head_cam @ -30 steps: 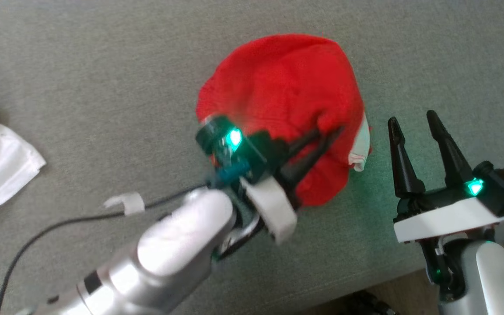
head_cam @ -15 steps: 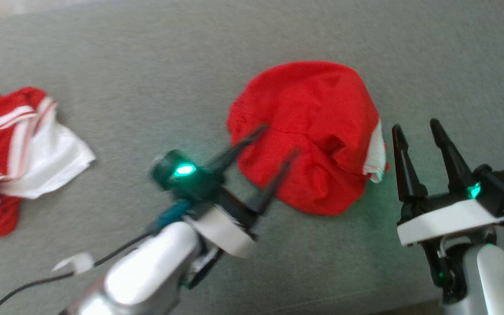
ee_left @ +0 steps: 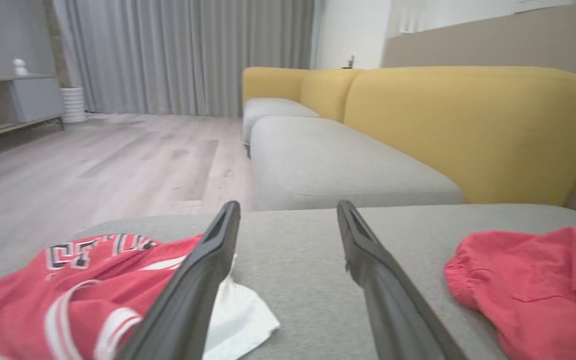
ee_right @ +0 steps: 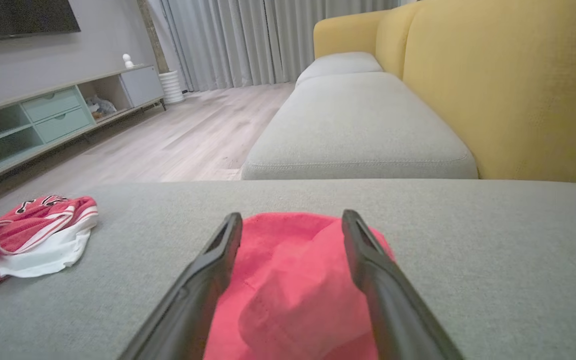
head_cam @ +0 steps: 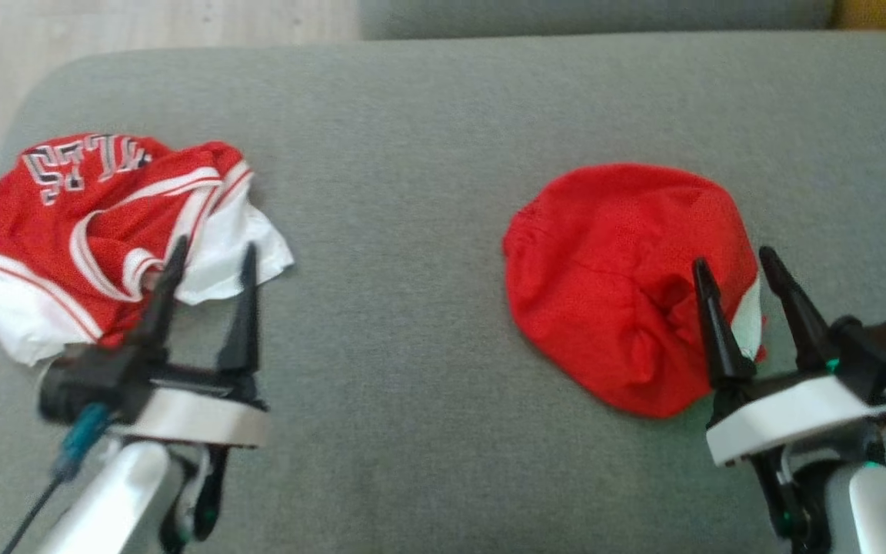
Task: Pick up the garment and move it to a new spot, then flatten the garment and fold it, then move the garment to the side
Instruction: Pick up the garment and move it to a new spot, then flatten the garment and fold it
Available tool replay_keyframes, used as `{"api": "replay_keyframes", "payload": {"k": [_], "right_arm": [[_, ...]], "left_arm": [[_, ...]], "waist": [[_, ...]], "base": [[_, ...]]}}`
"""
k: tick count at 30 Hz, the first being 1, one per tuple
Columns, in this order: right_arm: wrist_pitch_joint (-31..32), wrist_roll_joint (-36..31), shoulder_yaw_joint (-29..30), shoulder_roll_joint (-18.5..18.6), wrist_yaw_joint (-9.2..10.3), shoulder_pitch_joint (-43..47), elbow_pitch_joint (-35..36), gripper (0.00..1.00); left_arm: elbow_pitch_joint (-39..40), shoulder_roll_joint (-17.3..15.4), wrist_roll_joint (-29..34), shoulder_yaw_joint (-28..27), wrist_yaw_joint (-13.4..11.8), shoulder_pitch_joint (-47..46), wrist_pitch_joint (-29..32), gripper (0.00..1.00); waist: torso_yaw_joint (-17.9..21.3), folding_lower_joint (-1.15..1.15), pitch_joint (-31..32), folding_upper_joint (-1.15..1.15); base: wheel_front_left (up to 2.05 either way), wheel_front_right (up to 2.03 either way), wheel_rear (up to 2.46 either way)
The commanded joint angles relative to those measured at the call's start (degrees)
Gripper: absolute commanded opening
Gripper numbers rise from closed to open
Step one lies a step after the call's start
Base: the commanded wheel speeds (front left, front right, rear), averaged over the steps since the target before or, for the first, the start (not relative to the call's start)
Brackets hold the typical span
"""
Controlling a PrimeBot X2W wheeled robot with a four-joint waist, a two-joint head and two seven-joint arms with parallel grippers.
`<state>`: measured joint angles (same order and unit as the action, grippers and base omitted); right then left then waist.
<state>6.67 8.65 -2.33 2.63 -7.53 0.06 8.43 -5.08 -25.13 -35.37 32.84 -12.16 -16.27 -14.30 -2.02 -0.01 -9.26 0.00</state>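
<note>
A red garment (head_cam: 612, 285) lies bunched in a rounded heap on the grey sofa cushion (head_cam: 412, 192), with a white edge peeking out at its right. My right gripper (head_cam: 732, 261) stands open at the heap's near right edge, its fingers framing the red garment (ee_right: 288, 290) without touching it. A crumpled red and white jersey (head_cam: 89, 231) with lettering lies at the cushion's left end. My left gripper (head_cam: 214, 254) is open just in front of the jersey's white hem, holding nothing. In the left wrist view the jersey (ee_left: 68, 285) sits lower left and the red garment (ee_left: 533, 280) lower right.
The cushion's rounded left edge (head_cam: 20, 123) drops to a wooden floor (head_cam: 143, 23) beside the jersey. A yellow backrest (ee_right: 518, 85) runs along the right, with a second grey seat (ee_right: 358, 130) beyond. A low cabinet (ee_right: 43, 115) stands across the room.
My left gripper let go of the red heap, opened, and swung left to the jersey. The head camera shifted as well, bringing the jersey into view. The right gripper stayed open.
</note>
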Motion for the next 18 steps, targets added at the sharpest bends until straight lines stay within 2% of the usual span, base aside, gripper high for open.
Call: {"api": "replay_keyframes", "payload": {"k": [1, 6, 9, 14, 18], "right_arm": [[0.2, -0.1, -1.1, 0.2, 0.04, -0.2, 2.2, 1.0], [0.7, -0.2, -1.2, 0.2, 0.04, 1.2, 2.9, 1.0], [0.9, -0.5, -1.2, 0.2, 0.04, 2.3, 3.2, 1.0], [1.1, -0.4, -1.1, 0.2, 0.04, 4.5, 3.7, 1.0], [1.2, -0.1, -1.3, 0.2, 0.04, 6.2, 3.9, 1.0]], "left_arm": [[2.0, -1.9, 0.2, -3.3, -0.1, -1.3, -0.7, 1.0], [4.1, -0.7, 3.0, -11.7, 2.6, 4.4, -0.7, 1.0], [3.9, 0.7, 5.2, -14.7, 4.6, 7.4, -0.7, 1.0], [2.7, 3.1, 9.0, -16.4, 6.3, 11.4, -0.7, 1.0], [1.9, 4.9, 11.7, -16.7, 6.4, 13.8, -0.7, 1.0]], "waist": [[-1.3, 0.01, 1.1, 0.0], [-2.2, 0.01, 1.9, 0.0], [-2.1, 0.01, 2.7, 0.0], [-1.6, 0.01, 4.6, 0.0], [-1.1, 0.01, 6.4, 0.0]], "base": [[0.0, 0.0, 0.0], [0.0, 0.0, 0.0], [0.0, 0.0, 0.0], [0.0, 0.0, 0.0], [0.0, 0.0, 0.0]]}}
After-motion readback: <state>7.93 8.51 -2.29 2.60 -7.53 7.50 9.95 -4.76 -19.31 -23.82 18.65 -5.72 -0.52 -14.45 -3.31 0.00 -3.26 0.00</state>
